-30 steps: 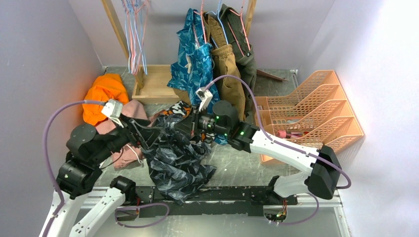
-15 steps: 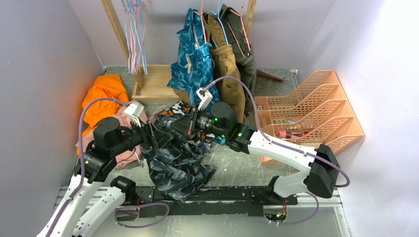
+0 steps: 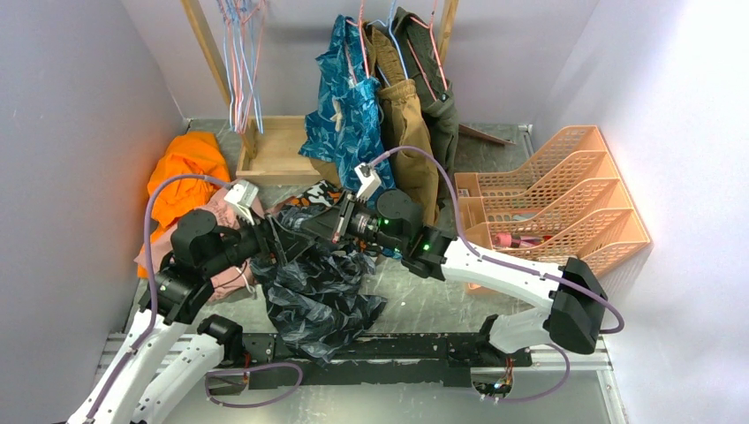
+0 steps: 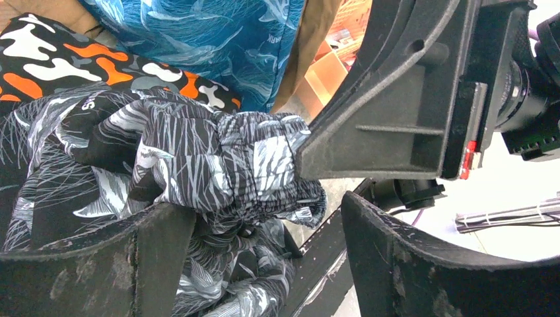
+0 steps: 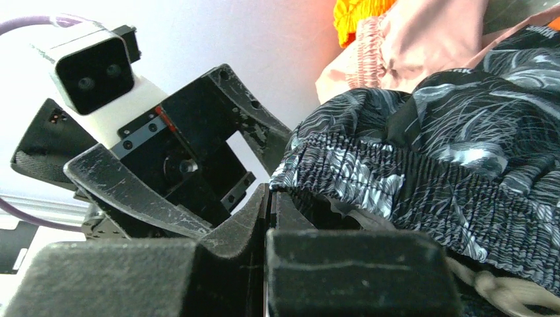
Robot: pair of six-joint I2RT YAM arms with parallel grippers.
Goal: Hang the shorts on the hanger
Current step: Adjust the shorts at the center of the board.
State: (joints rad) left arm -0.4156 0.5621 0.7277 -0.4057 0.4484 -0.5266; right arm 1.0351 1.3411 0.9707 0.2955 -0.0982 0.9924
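The shorts (image 3: 322, 287), dark with a grey-white leafy print, lie bunched in front of the arm bases. My right gripper (image 3: 316, 225) is shut, and a gathered piece of their elastic waistband (image 5: 343, 168) sits pinched at its tip (image 5: 269, 195). My left gripper (image 3: 281, 237) faces it from the left, open. In the left wrist view its fingers (image 4: 158, 257) straddle the raised waistband bunch (image 4: 251, 158) without closing on it. A cream drawstring (image 5: 502, 290) hangs below the waistband. Thin light-blue and pink wire hangers (image 3: 240, 71) hang together on the rail at the back left.
Black-orange-white camo shorts (image 3: 313, 193) lie just behind the grippers. Orange (image 3: 185, 163) and pink (image 3: 221, 265) garments are piled at the left. A wooden tray (image 3: 274, 150) stands at the back. Teal-blue shorts (image 3: 344, 97) and brown clothes (image 3: 406, 132) hang behind, and an orange file rack (image 3: 565, 203) stands right.
My left arm has swung right and brought its open gripper up to the waistband, close to the right gripper. The right gripper stays shut and has shifted slightly left.
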